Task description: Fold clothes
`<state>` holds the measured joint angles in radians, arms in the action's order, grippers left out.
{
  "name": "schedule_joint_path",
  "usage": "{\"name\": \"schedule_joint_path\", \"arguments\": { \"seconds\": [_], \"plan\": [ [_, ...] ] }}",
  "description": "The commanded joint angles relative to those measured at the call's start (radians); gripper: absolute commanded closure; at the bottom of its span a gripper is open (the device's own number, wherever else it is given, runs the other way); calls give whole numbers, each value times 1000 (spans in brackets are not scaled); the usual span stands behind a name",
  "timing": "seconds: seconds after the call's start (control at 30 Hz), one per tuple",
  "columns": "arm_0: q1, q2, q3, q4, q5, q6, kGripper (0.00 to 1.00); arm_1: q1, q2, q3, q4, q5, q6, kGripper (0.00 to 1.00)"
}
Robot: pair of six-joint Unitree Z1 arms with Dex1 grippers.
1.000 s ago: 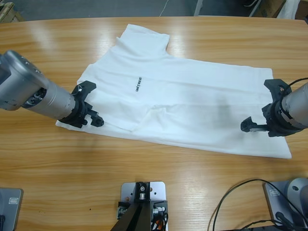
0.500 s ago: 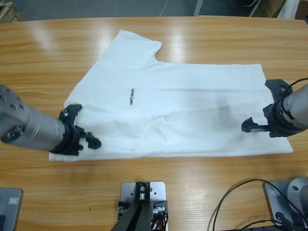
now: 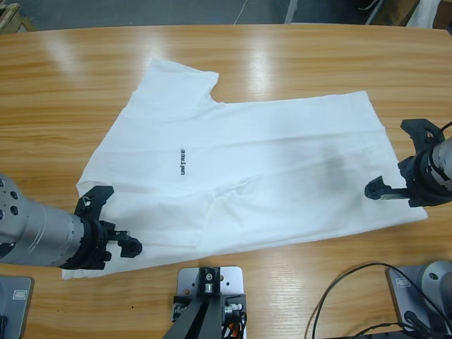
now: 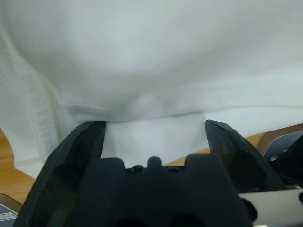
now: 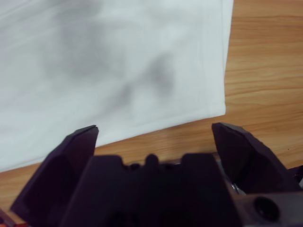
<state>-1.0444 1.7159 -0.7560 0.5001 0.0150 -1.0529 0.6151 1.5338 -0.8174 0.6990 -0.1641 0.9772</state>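
Across the middle of the wooden table (image 3: 296, 63) we find the white T-shirt (image 3: 268, 162) lying spread and rumpled, chest logo (image 3: 182, 162) up, one sleeve (image 3: 180, 74) toward the far edge. Our left hand (image 3: 107, 227) sits at the shirt's near left corner, jaws spread, cloth lying between them in the wrist view. Our right hand (image 3: 402, 159) is released too, just beside the shirt's right hem, over bare wood.

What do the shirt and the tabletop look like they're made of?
The T-shirt looks like thin white cotton knit, matte: it lies in soft wrinkles and its stitched hem shows in the right wrist view. The table looks like varnished wood or wood veneer, with grain lines and glossy light reflections.
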Motion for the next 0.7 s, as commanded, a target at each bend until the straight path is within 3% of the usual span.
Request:
{"name": "schedule_joint_path", "arguments": {
  "seconds": [0.03,0.2,0.37,0.53,0.7],
  "plan": [
    [-11,53,79,33,17,-15,169,-8,65,74,-236,28,-37,18],
    [-11,53,78,34,17,-14,165,-8,147,250,-545,82,-85,23],
    [-11,56,75,32,19,-16,165,-8,219,379,-722,78,-130,27],
    [-11,48,75,38,19,-16,165,-8,199,376,-633,88,-69,32],
    [7,10,67,90,19,-9,141,-8,207,319,-388,118,-8,18]
  ]
}}
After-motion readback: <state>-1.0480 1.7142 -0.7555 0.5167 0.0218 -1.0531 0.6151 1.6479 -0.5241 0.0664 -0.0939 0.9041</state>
